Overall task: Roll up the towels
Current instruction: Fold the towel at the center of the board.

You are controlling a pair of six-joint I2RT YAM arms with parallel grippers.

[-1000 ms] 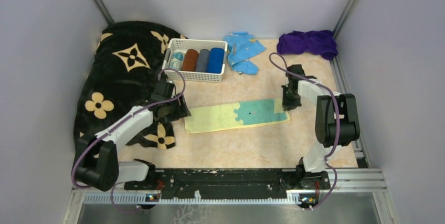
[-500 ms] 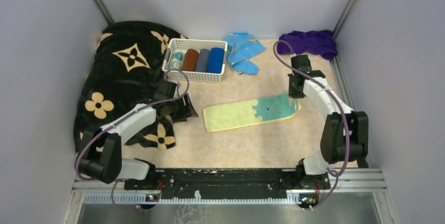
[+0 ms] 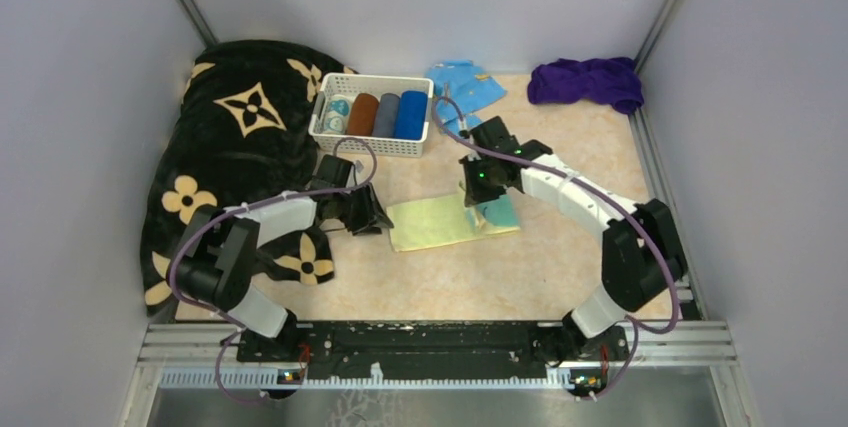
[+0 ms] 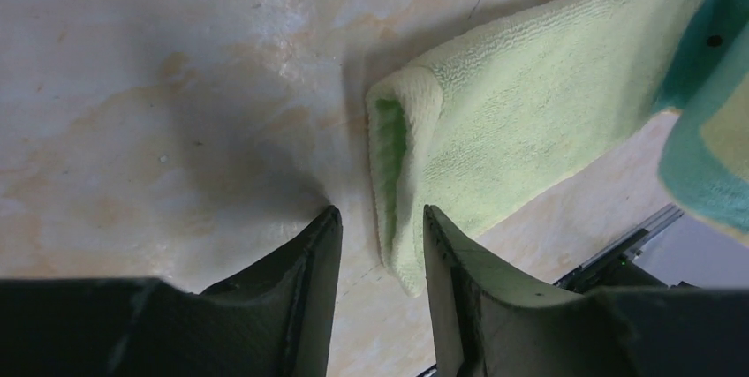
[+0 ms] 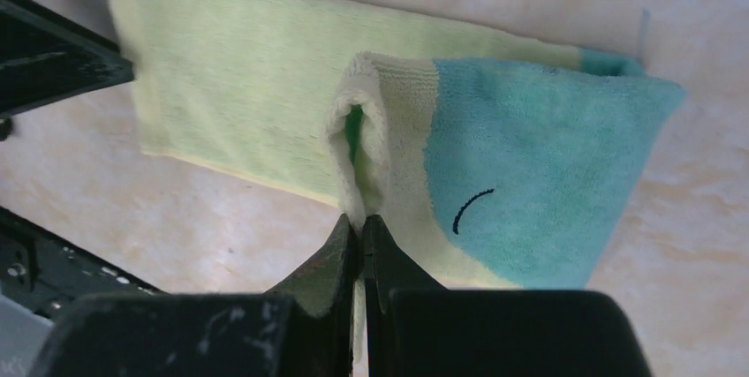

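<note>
there, basket (image 3: 372, 146) holds four rolls (image 3: 387, 114); right claw (image 5: 358, 220) pinches yellow towel (image 5: 238, 112), left claw (image 4: 381, 214) half open.

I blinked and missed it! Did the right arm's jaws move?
Yes. The right gripper, jaws shut on the pale yellow and teal cloth towel, swung left, toward the white plastic basket.

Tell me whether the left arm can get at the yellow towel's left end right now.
Probably yes. The left end effector sits open right at the folded end of the yellow towel, with nothing between them; the right end effector pinches the teal end, clear of it.
</note>
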